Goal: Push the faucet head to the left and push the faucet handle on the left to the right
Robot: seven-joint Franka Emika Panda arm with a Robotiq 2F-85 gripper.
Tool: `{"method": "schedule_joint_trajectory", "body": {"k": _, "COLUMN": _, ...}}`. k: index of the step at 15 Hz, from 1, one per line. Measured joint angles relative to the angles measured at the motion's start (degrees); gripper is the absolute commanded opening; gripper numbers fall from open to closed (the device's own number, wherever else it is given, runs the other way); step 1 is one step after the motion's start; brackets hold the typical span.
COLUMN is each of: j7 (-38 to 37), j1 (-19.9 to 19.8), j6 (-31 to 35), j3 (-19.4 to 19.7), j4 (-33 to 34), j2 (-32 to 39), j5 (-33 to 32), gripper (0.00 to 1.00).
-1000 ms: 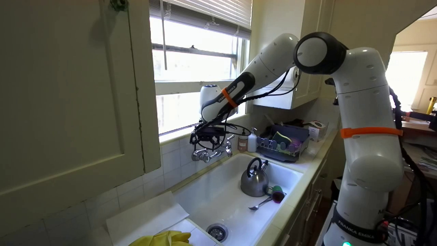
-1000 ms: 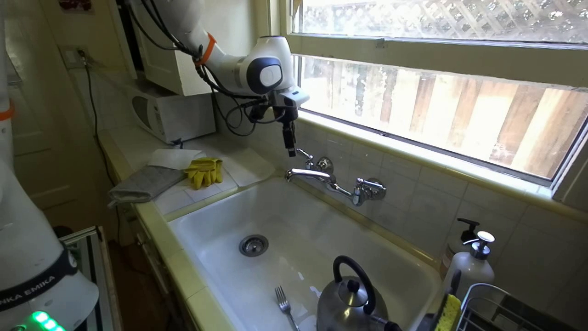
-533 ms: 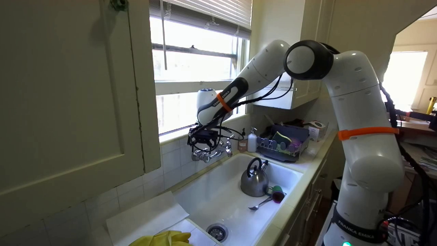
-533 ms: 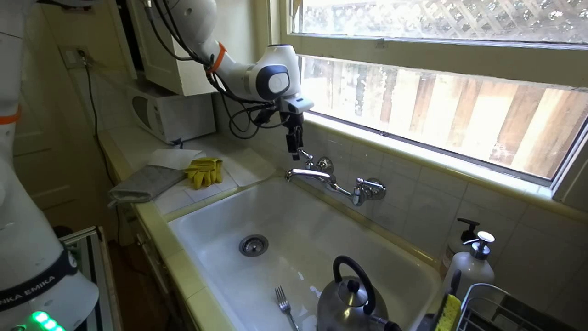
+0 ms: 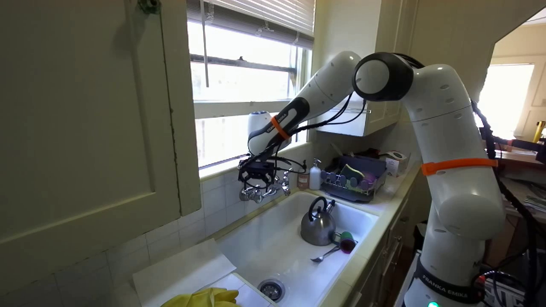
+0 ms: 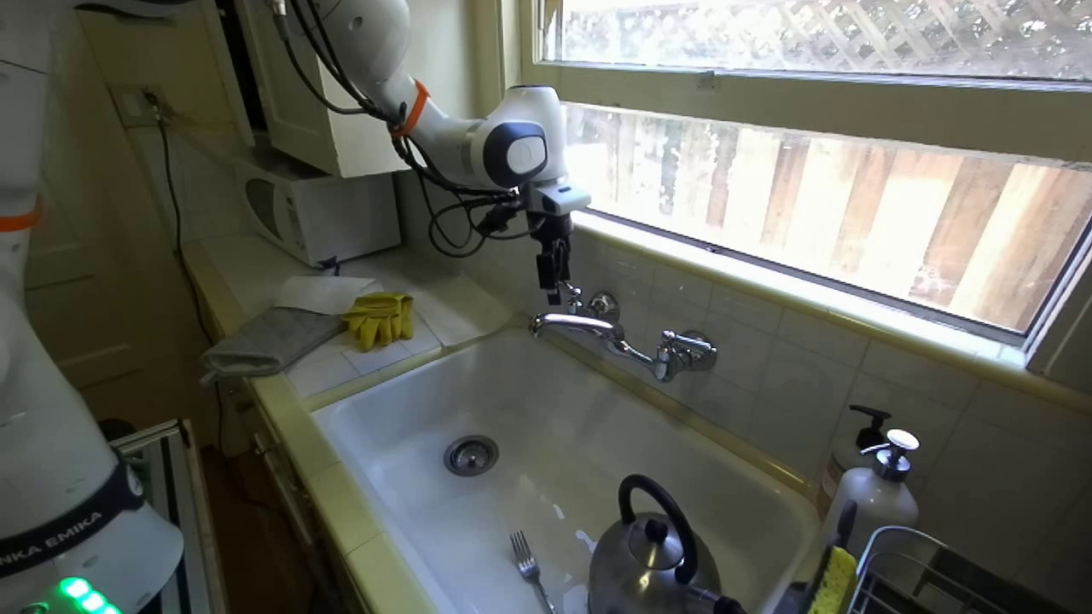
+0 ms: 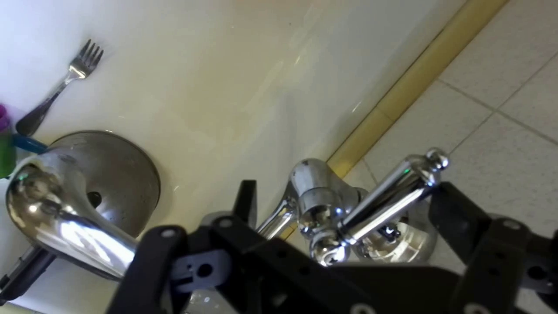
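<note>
Gripper (image 7: 347,192) spread wide, nothing in its grasp! | left faucet handle (image 7: 387,199) framed in that gap, likely lined up for the rightward shove | faucet head (image 7: 74,222) jutting over the sink (image 6: 580,418)

The counter (image 6: 324,376) (tiled) carries a microwave (image 6: 345,220), cloth (image 6: 271,343), yellow gloves (image 6: 380,321).

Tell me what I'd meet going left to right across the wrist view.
Cup cut off at the left edge, fork, one gripper fingertip, faucet handle, the other gripper fingertip. I left out the faucet head and kettle: they overlap each other and share the fork's stretch of the picture.
</note>
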State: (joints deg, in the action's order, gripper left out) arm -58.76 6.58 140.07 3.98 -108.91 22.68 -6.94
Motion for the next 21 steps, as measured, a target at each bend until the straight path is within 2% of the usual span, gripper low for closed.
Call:
{"method": "schedule_joint_trajectory", "body": {"k": 9, "j7": 10.7, "j1": 0.0, "j6": -7.6, "j3": -0.4, "j4": 2.7, "j2": 0.0, "j5": -0.6, "gripper": 1.0}}
{"method": "schedule_joint_trajectory", "body": {"k": 15, "j7": 13.8, "j1": 0.2, "j6": -14.1, "j3": -0.4, "j4": 3.5, "j2": 0.0, "j5": -1.9, "gripper": 1.0}}
{"method": "schedule_joint_trajectory", "body": {"k": 21, "j7": 15.4, "j1": 0.2, "j6": -14.4, "j3": -0.4, "j4": 3.4, "j2": -0.2, "j5": -2.3, "gripper": 1.0}}
